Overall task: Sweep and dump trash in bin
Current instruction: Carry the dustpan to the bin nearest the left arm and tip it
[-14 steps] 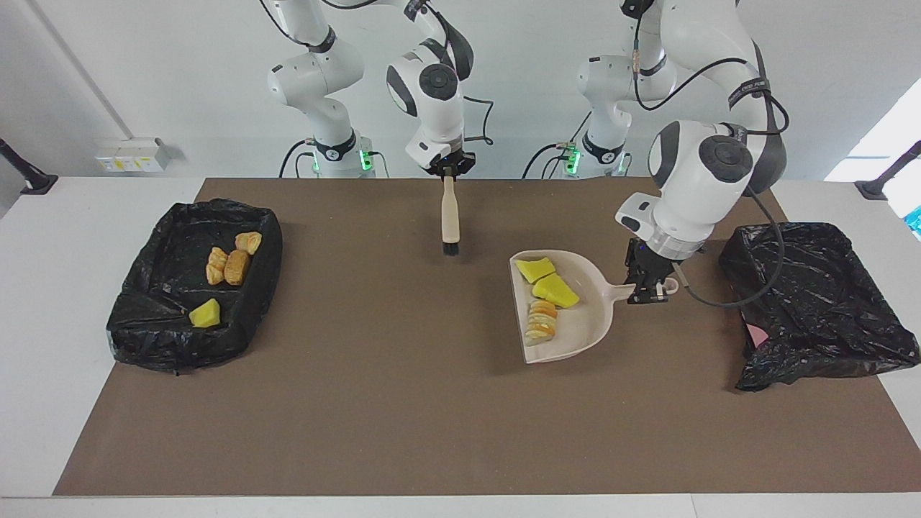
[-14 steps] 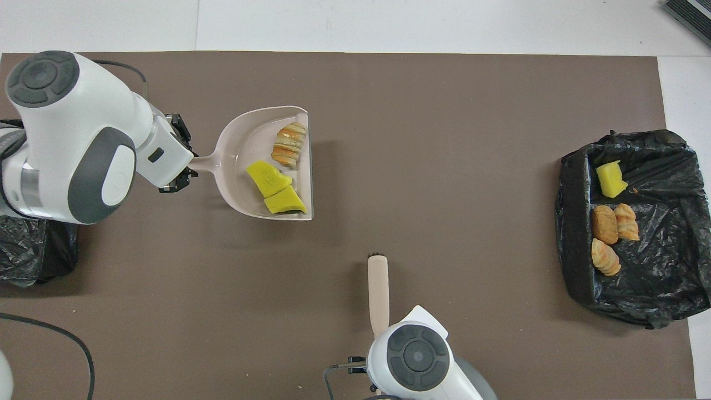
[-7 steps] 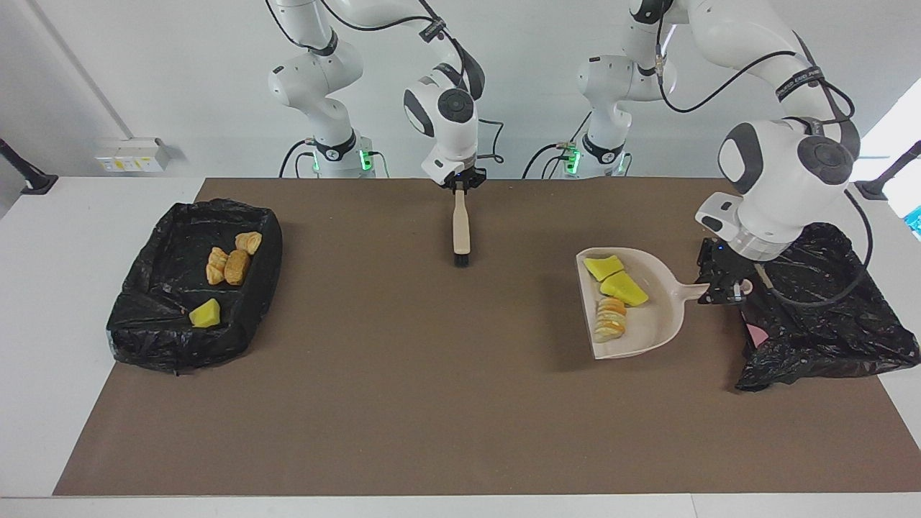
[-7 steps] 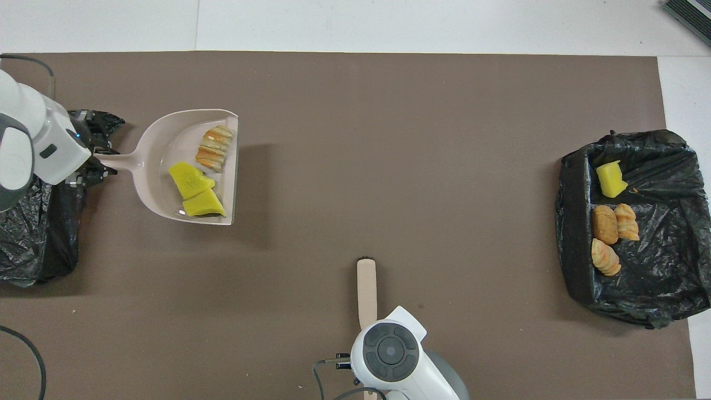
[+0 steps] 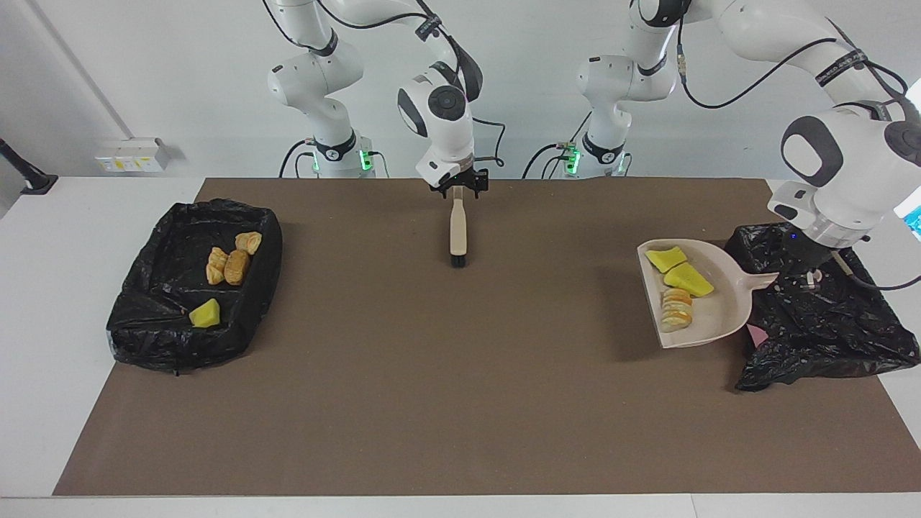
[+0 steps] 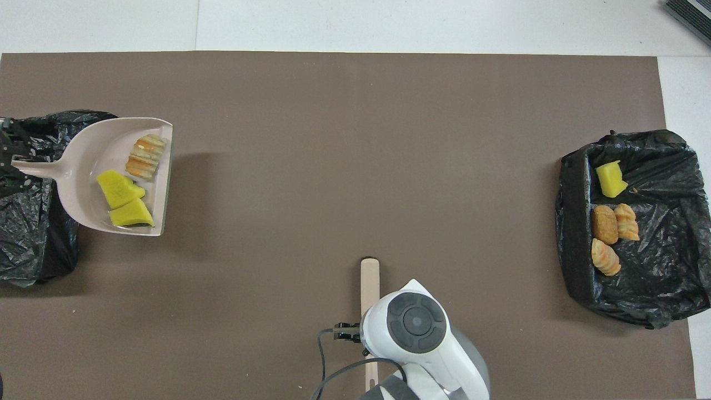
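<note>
My left gripper [image 5: 800, 278] is shut on the handle of the beige dustpan [image 5: 709, 316], held level above the mat. The handle end is over the black-bagged bin [image 5: 827, 324] at the left arm's end. In the pan lie three pieces of trash: two yellow sponge chunks [image 5: 680, 270] and a striped bread piece [image 5: 676, 308]. My right gripper [image 5: 458, 191] stands open around the top of the brush [image 5: 457, 230], which lies on the mat near the robots. From overhead, the dustpan [image 6: 83, 166] overlaps the bin [image 6: 33, 244] and the right wrist covers part of the brush [image 6: 369, 280].
A second black-lined bin [image 5: 144, 324] sits at the right arm's end of the brown mat. It holds three bread pieces [image 5: 229, 262] and one yellow chunk [image 5: 205, 314]. White table borders the mat on three sides.
My left arm has carried the loaded dustpan toward the bin at its end of the table. My right gripper has opened on the brush handle.
</note>
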### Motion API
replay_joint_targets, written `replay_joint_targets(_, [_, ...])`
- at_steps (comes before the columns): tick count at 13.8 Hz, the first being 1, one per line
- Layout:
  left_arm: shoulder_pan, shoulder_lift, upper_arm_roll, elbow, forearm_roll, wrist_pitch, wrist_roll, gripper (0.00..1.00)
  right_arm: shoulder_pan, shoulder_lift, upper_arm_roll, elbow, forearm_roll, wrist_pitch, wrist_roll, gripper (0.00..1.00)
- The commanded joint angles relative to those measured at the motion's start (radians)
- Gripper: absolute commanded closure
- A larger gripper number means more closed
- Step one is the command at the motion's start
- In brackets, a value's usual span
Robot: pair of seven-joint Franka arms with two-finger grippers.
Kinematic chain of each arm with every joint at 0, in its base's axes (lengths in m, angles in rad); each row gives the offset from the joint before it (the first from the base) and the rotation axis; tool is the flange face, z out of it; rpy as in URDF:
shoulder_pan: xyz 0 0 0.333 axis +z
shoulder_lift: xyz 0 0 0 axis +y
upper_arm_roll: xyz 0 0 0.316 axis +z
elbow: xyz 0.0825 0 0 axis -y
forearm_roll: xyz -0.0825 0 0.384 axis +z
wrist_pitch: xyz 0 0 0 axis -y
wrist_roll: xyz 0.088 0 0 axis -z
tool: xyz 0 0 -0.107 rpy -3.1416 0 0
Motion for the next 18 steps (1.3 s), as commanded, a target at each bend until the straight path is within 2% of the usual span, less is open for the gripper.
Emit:
replay_joint_targets(1, [-0.008, -0.009, 0.088, 0.022, -0.012, -0.020, 0.084, 1.00, -0.069, -0.027, -0.002, 0.062, 0.000, -0.082, -0.023, 0.00])
replay_joint_targets(4, [-0.007, -0.008, 0.163, 0.031, -0.009, -0.006, 0.170, 1.00, -0.173, -0.057, -0.002, 0.121, -0.073, -0.151, -0.026, 0.00])
replay_joint_targets(7, [-0.007, -0.004, 0.234, 0.047, 0.000, 0.029, 0.198, 1.00, -0.235, -0.066, -0.002, 0.186, -0.173, -0.202, -0.029, 0.00])
replay_joint_targets(9, [-0.005, -0.001, 0.250, 0.047, 0.055, 0.090, 0.192, 1.00, -0.302, -0.085, -0.005, 0.253, -0.226, -0.257, -0.034, 0.00])
replay_joint_targets(13, [-0.008, 0.009, 0.260, 0.047, 0.175, 0.210, 0.184, 1.00, -0.350, -0.096, -0.164, 0.403, -0.302, -0.357, -0.268, 0.00])
replay_joint_targets(17, [-0.011, 0.026, 0.288, 0.045, 0.305, 0.349, 0.182, 1.00, -0.474, -0.083, -0.190, 0.528, -0.354, -0.398, -0.498, 0.00])
replay_joint_targets(18, [-0.013, 0.028, 0.297, 0.044, 0.342, 0.378, 0.182, 1.00, -0.474, -0.074, -0.209, 0.580, -0.362, -0.473, -0.546, 0.00])
